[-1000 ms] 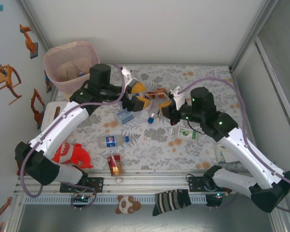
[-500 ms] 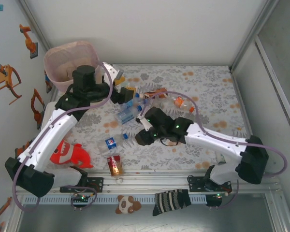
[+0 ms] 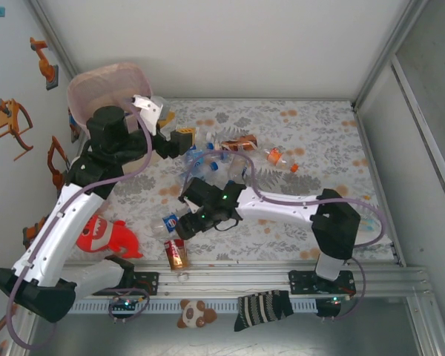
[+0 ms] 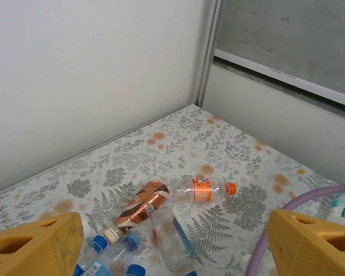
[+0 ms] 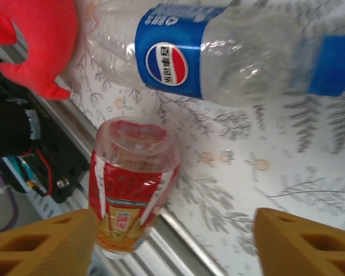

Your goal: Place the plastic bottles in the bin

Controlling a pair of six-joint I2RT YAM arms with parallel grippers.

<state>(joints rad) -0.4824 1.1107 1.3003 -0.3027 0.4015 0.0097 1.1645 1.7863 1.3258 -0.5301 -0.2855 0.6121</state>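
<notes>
At the far left corner of the table (image 3: 319, 133) you have these items.

- Bin (image 3: 96, 81): round, beige, pink liner, standing upright.
- Left hand (image 3: 174, 127): raised just beside the bin, on the side towards the middle of the table. Its yellow fingers are spread wide with nothing between them. In your wrist view the left hand (image 4: 175, 236) looks out over bottles lying on the cloth.
- Bottle cluster (image 3: 204, 159): several clear bottles with blue caps and labels, lying packed together near the middle of the table, between your two hands.
- Brown-labelled bottle (image 3: 237, 141): flat on its side just beyond the cluster.
- Orange-capped bottle (image 4: 198, 190): clear, orange label, flat on its side, its base just beside the brown-labelled bottle.
- Right hand (image 3: 187, 225): reached across to the left half of the table, low near the front edge. Its fingers are wide apart and it is empty; in your wrist view the right hand (image 5: 172, 241) hangs over cloth with bottles on it.
- Blue-labelled bottle (image 5: 218, 52): clear, on its side on the cloth, just ahead of the right hand.
- Red-labelled bottle (image 5: 129, 190): on its side at the table's front edge, partly over the metal rail (image 3: 237, 274), close to one right finger and a little apart from the blue-labelled bottle.
- Toy shark (image 3: 107, 236): red, lying left of both those bottles.
</notes>
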